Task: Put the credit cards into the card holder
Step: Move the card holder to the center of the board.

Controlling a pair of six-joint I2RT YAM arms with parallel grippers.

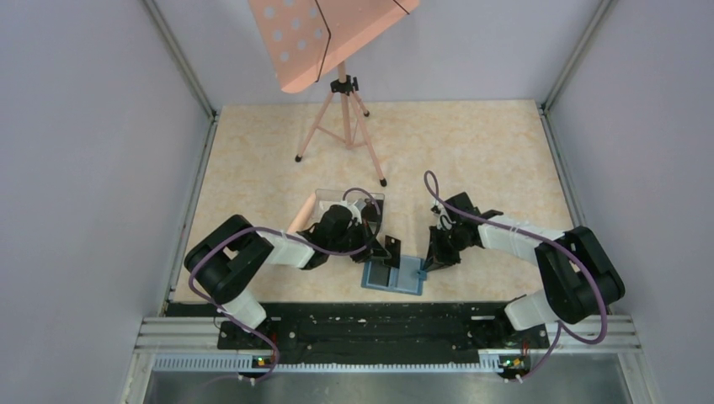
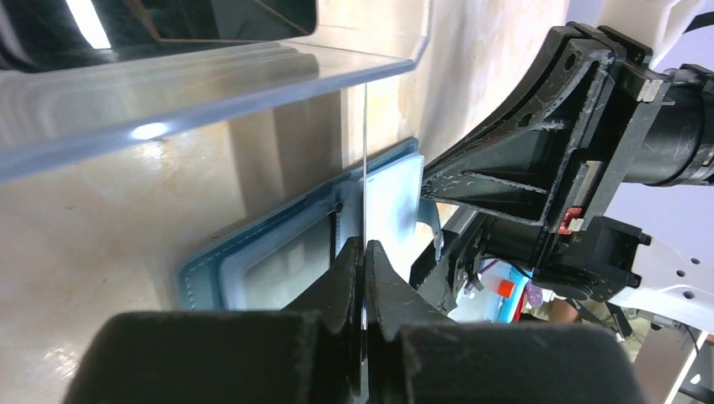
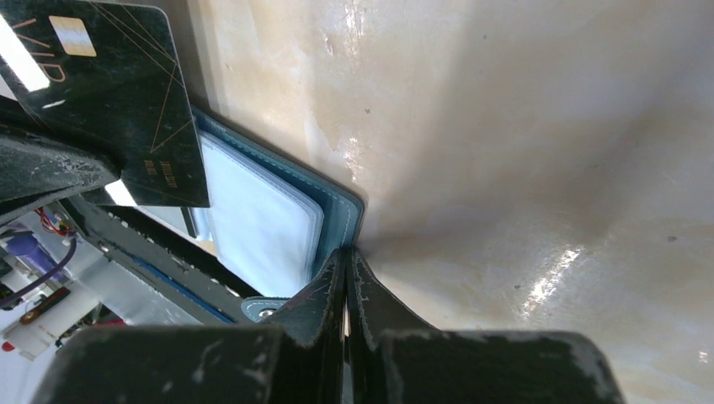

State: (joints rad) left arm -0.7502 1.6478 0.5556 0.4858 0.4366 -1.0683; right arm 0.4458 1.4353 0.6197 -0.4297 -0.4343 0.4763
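The teal card holder point(image 1: 404, 278) lies open on the table between the arms, its light blue pockets point(image 3: 261, 219) facing up and its snap tab point(image 3: 265, 311) at the right edge. My left gripper point(image 1: 386, 247) is shut on one black credit card point(image 3: 126, 93). It holds the card on edge just above the holder's pockets. In the left wrist view the card point(image 2: 366, 168) shows as a thin line above the holder point(image 2: 278, 252). My right gripper point(image 3: 347, 252) is shut, its tips touching the holder's right edge point(image 1: 425, 265).
A clear plastic box point(image 1: 370, 202) stands just behind the left gripper, with something dark inside point(image 2: 210, 17). A pink music stand on a tripod point(image 1: 341, 101) stands at the back. The two grippers are close together over the holder.
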